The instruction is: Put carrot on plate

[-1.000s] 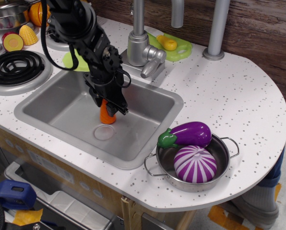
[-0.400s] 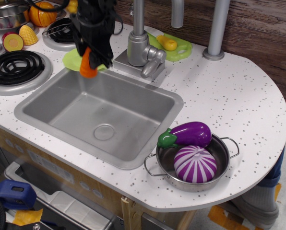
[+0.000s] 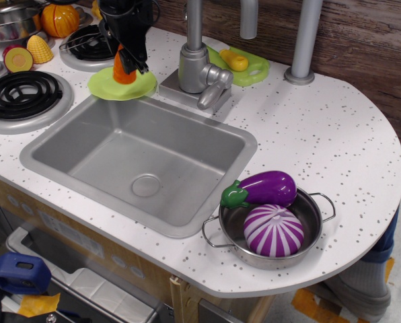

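The small orange carrot (image 3: 124, 70) is held upright in my gripper (image 3: 126, 60), over the middle of the lime-green plate (image 3: 105, 88). The plate lies on the counter just behind the sink's far left corner. The gripper's black fingers are shut on the carrot's upper part. The carrot's lower end is at or just above the plate's surface; I cannot tell whether it touches.
The steel sink (image 3: 86, 158) lies in front of the plate. The faucet (image 3: 197, 67) stands just right of the gripper. Stove burners (image 3: 22, 94), a corn piece (image 3: 39, 48) and a pumpkin toy (image 3: 59, 19) are to the left. A pot (image 3: 308, 232) with eggplant sits front right.
My gripper lifted the carrot out of the sink, carried it back and left, and now holds it over the plate.
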Controlling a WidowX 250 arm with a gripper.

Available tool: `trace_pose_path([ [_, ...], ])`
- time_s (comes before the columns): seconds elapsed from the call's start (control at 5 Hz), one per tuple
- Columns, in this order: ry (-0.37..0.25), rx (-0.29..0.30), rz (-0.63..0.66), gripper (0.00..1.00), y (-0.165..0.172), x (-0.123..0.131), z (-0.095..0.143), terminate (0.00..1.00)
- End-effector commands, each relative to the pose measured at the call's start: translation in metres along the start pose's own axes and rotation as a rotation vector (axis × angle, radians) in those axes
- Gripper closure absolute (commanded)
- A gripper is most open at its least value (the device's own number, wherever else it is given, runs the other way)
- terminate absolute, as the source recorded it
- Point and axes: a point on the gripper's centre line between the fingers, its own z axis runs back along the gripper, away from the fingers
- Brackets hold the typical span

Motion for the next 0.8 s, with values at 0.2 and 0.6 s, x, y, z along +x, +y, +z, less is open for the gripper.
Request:
trace_pose_path([
  [0.2,-0.076,0.031,-0.051,1.0,0.038,-0.005,-0.015,0.0],
  [0.6,-0.087,-0.017,-0.064,0.0,0.045,-0.006,-0.018,0.0],
])
